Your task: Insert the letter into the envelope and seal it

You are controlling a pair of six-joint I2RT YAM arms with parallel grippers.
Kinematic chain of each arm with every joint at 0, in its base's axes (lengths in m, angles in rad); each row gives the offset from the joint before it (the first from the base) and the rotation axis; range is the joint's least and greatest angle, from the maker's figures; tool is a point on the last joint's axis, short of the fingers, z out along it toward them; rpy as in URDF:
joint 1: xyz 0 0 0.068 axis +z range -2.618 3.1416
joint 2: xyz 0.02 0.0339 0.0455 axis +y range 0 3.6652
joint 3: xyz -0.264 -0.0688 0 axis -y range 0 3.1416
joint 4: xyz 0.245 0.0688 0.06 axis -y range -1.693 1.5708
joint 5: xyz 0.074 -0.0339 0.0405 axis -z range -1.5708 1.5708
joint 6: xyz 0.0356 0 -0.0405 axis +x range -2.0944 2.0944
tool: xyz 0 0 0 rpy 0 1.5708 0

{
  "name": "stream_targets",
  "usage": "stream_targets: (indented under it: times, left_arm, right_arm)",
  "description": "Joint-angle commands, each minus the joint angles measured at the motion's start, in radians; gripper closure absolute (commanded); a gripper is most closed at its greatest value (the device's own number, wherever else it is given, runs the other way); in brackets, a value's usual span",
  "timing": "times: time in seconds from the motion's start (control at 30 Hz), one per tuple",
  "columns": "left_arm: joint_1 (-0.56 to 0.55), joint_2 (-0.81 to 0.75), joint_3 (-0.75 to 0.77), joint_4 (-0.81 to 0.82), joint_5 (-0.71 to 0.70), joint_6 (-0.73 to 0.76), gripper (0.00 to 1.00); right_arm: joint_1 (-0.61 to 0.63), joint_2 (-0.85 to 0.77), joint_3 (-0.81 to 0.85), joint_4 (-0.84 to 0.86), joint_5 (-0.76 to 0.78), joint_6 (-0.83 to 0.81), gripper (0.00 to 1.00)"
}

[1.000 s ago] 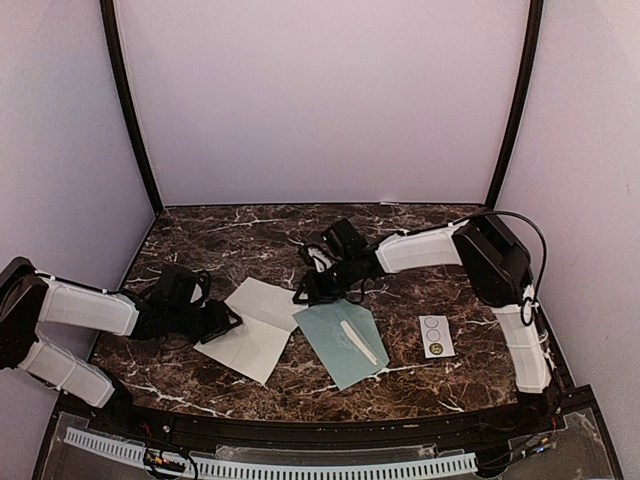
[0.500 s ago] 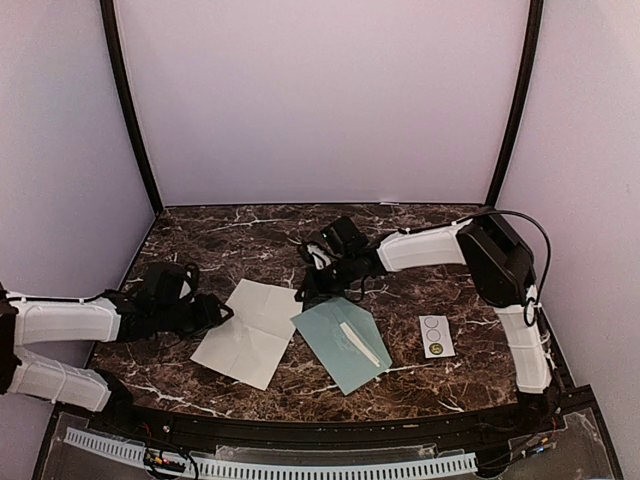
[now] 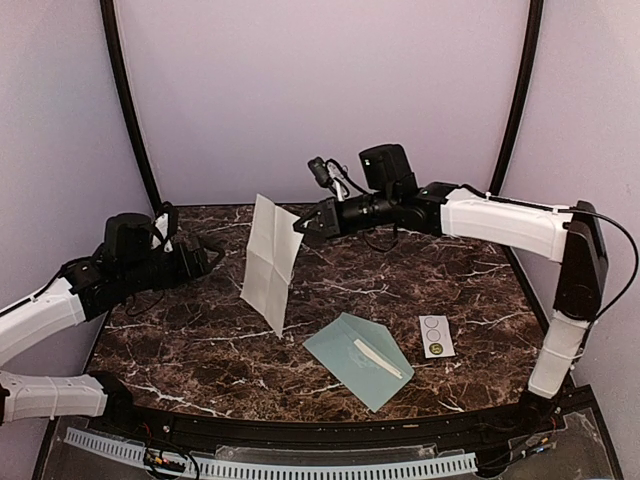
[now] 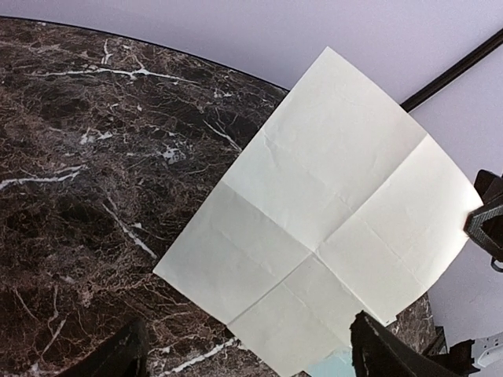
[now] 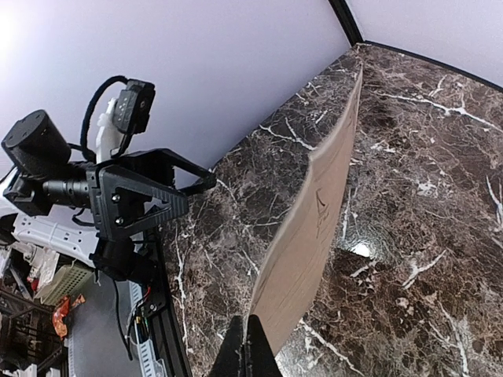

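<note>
The letter [image 3: 270, 262], a large off-white creased sheet, hangs in the air above the table's middle left. My right gripper [image 3: 300, 226] is shut on its upper right corner. In the right wrist view the fingers [image 5: 250, 351] pinch the sheet's edge [image 5: 314, 228]. My left gripper [image 3: 197, 262] is open and empty, raised to the left of the sheet, apart from it. In the left wrist view the sheet [image 4: 338, 220] fills the middle, beyond the open fingers [image 4: 381, 355]. The pale blue-green envelope [image 3: 355, 360] lies flat at the front centre, with a thin white strip [image 3: 379, 358] on it.
A small white strip with three circles [image 3: 435, 336] lies right of the envelope. The dark marble table [image 3: 470, 285] is bounded by purple walls at the back and sides. A black rail [image 3: 330, 430] runs along the front edge.
My right gripper has lifted the letter off the table, up and back, and it now hangs. My left arm has risen and drawn back left. The envelope has shifted slightly toward the front.
</note>
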Motion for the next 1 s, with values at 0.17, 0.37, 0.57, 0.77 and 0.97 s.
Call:
stream_targets:
  times: [0.17,0.37,0.57,0.77,0.97]
  left_arm:
    - [0.011,0.033,0.063,0.108,0.253,0.183,0.09]
    - [0.011,0.047,0.029,0.247,0.404,0.242,0.08]
    - [0.010,0.087,-0.003,0.397,0.614,0.233,0.08]
    - [-0.017,0.139,0.014,0.507,0.766,0.237,0.09]
    - [-0.073,0.203,0.098,0.396,0.698,0.357,0.09]
  right_arm:
    - [-0.005,-0.159,-0.074,-0.053,-0.140,-0.129,1.00]
    - [-0.009,-0.271,-0.121,-0.034,-0.257,-0.159,1.00]
    - [-0.010,-0.368,-0.138,-0.063,-0.338,-0.199,1.00]
    - [-0.010,-0.433,-0.140,-0.086,-0.388,-0.219,1.00]
    - [-0.010,-0.478,-0.167,-0.023,-0.450,-0.186,1.00]
